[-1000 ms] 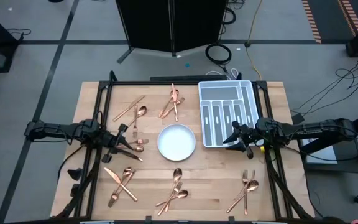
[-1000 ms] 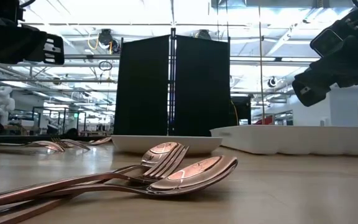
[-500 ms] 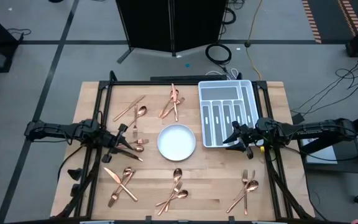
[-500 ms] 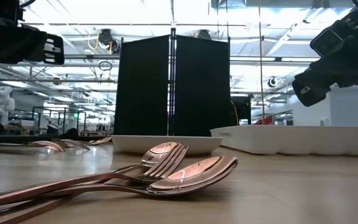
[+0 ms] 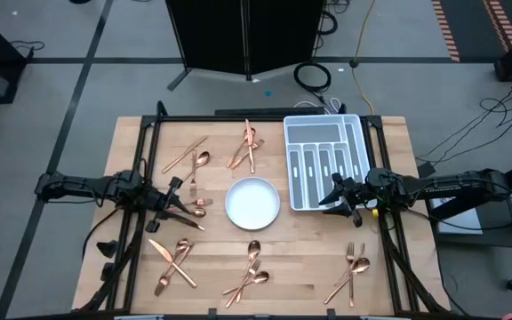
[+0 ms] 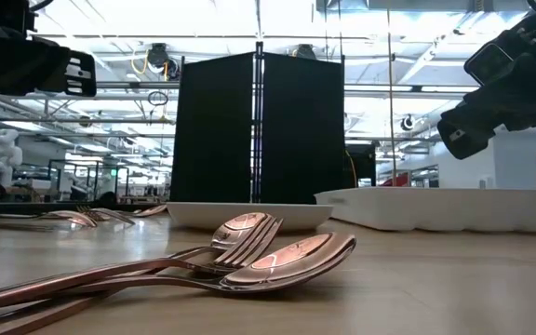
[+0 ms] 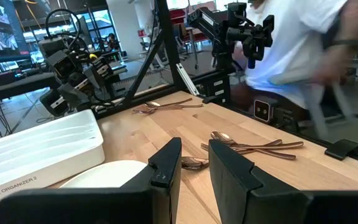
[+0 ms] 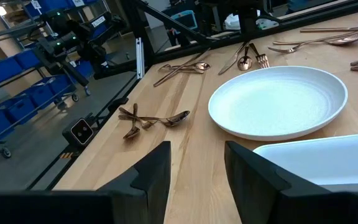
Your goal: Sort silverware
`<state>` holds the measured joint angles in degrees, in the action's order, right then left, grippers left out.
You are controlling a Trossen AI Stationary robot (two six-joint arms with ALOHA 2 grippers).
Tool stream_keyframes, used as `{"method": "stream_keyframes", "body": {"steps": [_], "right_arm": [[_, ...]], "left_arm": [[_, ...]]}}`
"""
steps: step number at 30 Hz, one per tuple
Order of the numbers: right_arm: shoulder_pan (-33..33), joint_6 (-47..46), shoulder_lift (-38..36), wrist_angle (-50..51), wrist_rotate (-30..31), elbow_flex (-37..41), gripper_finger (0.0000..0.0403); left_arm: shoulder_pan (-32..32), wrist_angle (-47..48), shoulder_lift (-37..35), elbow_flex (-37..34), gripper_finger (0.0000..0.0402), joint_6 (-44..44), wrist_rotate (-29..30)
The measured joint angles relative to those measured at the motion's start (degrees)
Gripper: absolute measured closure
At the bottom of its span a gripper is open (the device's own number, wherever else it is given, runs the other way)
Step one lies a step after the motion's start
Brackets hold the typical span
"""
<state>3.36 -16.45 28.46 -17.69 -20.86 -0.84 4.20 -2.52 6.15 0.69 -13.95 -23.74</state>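
The silverware (image 5: 252,267) is slim, shiny rose-gold forks, spoons and knives, lying in small crossed heaps on the wooden table (image 5: 389,284) all around the round white plate (image 5: 252,202). Two heaps lie beyond the plate, three in front of it, one to its left. The white tray (image 5: 324,162), just right of the plate, holds none of it. The left gripper (image 5: 172,203) hovers left of the plate, fingers a narrow gap apart, holding nothing. The right gripper (image 5: 333,197) hovers at the tray's near corner, fingers parted wider, holding nothing.
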Motion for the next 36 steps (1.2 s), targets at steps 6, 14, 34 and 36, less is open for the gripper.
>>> {"method": "stream_keyframes", "body": {"steps": [6,14,34,36], "right_arm": [[-0.01,0.01,0.01,0.00,-0.01,0.00,0.0259],[-0.02,0.02,0.01,0.02,-0.01,0.01,0.0259],[-0.04,-18.29,0.06,-6.46,9.26,-0.10,0.0259],[-0.02,-19.10,0.44,-6.58,11.34,-1.02,0.0259]], "left_arm": [[0.01,0.00,0.02,0.00,0.0324,0.00,-0.01],[-0.01,0.00,0.00,-0.01,0.0324,0.00,0.01],[0.05,-28.09,0.02,-0.19,0.0324,28.42,1.26],[0.05,-30.01,0.02,-0.17,0.0324,29.95,1.26]]}}
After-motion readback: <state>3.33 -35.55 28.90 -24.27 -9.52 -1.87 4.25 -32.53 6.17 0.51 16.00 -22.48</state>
